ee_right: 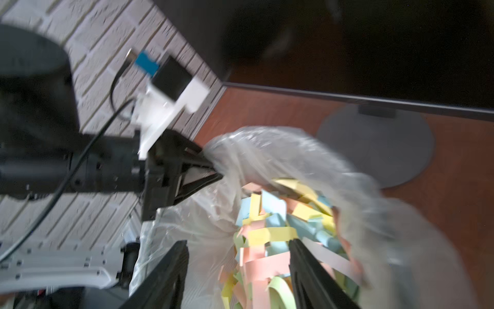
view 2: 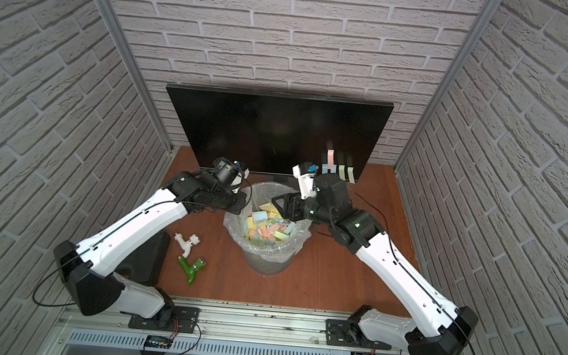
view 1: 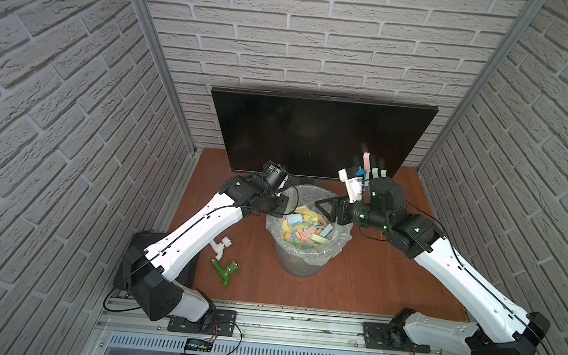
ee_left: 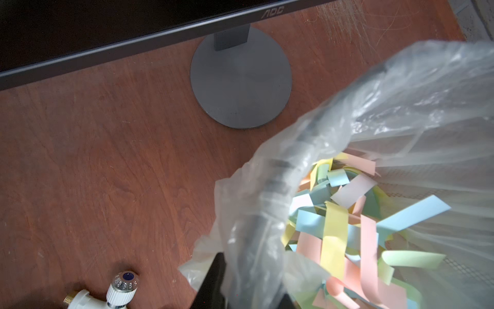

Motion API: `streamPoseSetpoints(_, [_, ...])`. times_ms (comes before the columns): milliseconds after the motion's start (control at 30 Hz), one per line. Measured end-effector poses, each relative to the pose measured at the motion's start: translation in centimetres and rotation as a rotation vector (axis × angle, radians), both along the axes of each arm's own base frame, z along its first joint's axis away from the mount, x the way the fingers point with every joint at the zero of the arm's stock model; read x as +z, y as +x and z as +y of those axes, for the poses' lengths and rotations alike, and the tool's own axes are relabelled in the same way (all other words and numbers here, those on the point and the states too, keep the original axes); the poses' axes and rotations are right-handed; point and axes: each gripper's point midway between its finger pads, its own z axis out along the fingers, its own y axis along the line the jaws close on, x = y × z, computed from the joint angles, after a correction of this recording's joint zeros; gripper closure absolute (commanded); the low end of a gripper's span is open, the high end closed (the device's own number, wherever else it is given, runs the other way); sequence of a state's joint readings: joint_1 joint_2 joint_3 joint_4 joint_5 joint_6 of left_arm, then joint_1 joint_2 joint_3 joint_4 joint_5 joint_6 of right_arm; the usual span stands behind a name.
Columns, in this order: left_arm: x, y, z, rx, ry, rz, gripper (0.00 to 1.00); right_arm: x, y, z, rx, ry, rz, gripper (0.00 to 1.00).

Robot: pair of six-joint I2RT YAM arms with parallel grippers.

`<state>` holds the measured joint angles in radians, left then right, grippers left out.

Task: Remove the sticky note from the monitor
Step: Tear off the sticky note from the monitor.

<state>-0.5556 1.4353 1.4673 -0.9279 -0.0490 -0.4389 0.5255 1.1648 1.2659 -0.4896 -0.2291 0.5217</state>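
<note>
Five sticky notes cling low on the monitor near its right corner, so the job is unfinished; the right pincer hangs open and empty over the bin (already full of coloured strips); the left pincer is closed at the bin's bag.

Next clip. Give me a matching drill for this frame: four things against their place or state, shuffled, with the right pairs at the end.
Things:
1. left gripper
2. right gripper
3. pink sticky note
4. green tap fitting

Places or states:
A. lying on the table
B. stuck low on the monitor screen
C. open above the waste bin
D. shut on the waste bin's rim

Pairs: 1-D, 2-C, 3-B, 4-A.
</note>
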Motion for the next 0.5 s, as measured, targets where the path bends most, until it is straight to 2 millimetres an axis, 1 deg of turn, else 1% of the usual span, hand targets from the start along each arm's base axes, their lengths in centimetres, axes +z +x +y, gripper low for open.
streamPoseSetpoints(67, [-0.1, 0.0, 0.0, 0.0, 0.001, 0.001, 0.75, 0.9, 1.0, -2.8, -0.092, 0.023, -0.006, 0.38])
streamPoseSetpoints(167, [-0.2, 0.0, 0.0, 0.0, 0.002, 0.004, 0.75, 1.9, 1.9, -5.8, -0.184, 0.042, -0.007, 0.37])
streamPoseSetpoints(267, [-0.2, 0.0, 0.0, 0.0, 0.002, 0.003, 0.75, 2.4, 2.8, -8.2, -0.256, 0.065, -0.003, 0.37])
streamPoseSetpoints(367, [-0.2, 0.0, 0.0, 0.0, 0.002, 0.003, 0.75, 2.4, 3.8, -10.7, -0.326, 0.093, 0.015, 0.36])
streamPoseSetpoints(433, [-0.2, 0.0, 0.0, 0.0, 0.002, 0.003, 0.75, 2.2, 4.4, -12.1, -0.363, 0.114, 0.03, 0.36])
streamPoseSetpoints(500, [-0.2, 0.0, 0.0, 0.0, 0.003, 0.003, 0.75, 2.0, 5.0, -12.9, -0.382, 0.134, 0.043, 0.37])
